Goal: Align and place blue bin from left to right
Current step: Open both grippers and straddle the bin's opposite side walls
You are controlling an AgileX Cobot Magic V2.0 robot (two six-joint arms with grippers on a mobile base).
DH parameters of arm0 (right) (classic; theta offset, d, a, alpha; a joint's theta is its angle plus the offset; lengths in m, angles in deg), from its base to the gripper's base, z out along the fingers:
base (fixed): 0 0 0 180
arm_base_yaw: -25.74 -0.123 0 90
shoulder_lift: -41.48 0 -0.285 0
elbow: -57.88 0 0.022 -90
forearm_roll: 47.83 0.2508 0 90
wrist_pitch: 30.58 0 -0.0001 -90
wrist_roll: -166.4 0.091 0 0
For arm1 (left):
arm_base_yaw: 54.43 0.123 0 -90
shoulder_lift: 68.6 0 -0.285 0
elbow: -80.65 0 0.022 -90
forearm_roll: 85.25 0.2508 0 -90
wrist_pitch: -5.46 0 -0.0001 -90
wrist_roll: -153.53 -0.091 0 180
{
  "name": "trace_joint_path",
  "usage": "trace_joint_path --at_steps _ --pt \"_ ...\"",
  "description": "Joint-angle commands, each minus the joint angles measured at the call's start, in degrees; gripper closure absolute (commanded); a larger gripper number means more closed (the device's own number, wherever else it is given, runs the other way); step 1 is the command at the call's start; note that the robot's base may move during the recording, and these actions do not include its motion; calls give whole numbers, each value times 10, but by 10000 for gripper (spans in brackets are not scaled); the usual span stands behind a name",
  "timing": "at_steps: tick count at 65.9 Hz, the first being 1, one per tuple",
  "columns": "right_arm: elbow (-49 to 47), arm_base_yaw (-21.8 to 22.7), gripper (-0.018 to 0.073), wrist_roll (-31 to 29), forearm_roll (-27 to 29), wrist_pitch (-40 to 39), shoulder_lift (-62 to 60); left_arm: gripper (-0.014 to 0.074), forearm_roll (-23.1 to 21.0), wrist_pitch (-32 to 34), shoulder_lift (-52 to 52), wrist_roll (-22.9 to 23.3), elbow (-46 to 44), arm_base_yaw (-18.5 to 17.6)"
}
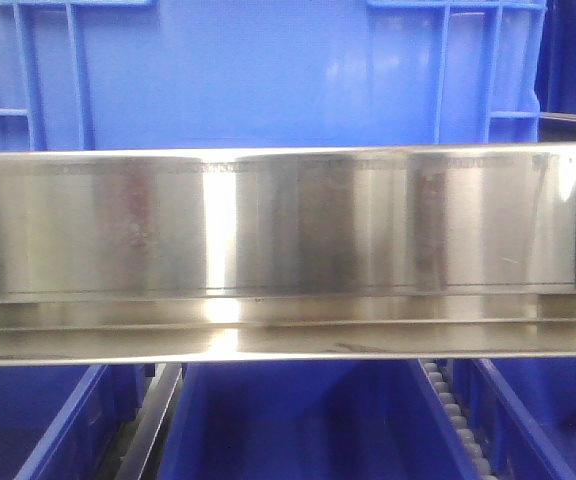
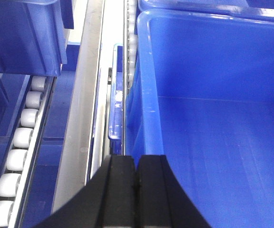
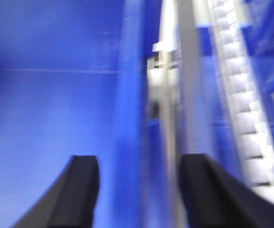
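The blue bin (image 1: 258,70), a large ribbed crate, stands upright behind the steel rail and fills the top of the front view. Neither gripper shows there. In the left wrist view my left gripper (image 2: 137,164) is shut, its black fingers pressed together with nothing seen between them, just above the left wall of a smooth blue tub (image 2: 213,95). The right wrist view is blurred. My right gripper (image 3: 137,166) is open there, and the tub's right wall (image 3: 132,118) runs between its fingers.
A shiny steel rail (image 1: 288,250) crosses the front view. Below it lie further blue tubs (image 1: 288,420) and a roller track (image 1: 453,410). White rollers (image 2: 20,137) and a grey rail (image 2: 82,104) run left of the tub. Another roller track (image 3: 241,109) runs to its right.
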Motion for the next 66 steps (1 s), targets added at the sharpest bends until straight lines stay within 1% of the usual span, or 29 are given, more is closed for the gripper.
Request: trace_joint_path --at_steps 1,10,37,42,52,59,66 --pt "-4 -4 262 -4 5 -7 -1 707 1 -1 -2 4 -6 -5" --pt "-4 -9 262 5 5 -8 4 707 1 -3 -2 4 -6 -5" --pt "-4 -11 262 7 3 -2 34 707 1 -14 -2 4 -6 -5" --pt "-5 -11 262 20 -10 -2 34 707 1 -21 -2 4 -6 -5" --pt "-6 -13 262 21 -29 3 34 707 1 -22 -2 4 -6 -5" --pt "-6 -24 262 23 -56 4 34 707 1 -21 -2 4 -6 -5" --pt "-6 -33 262 37 -61 -2 35 707 1 -20 -2 4 -6 -5"
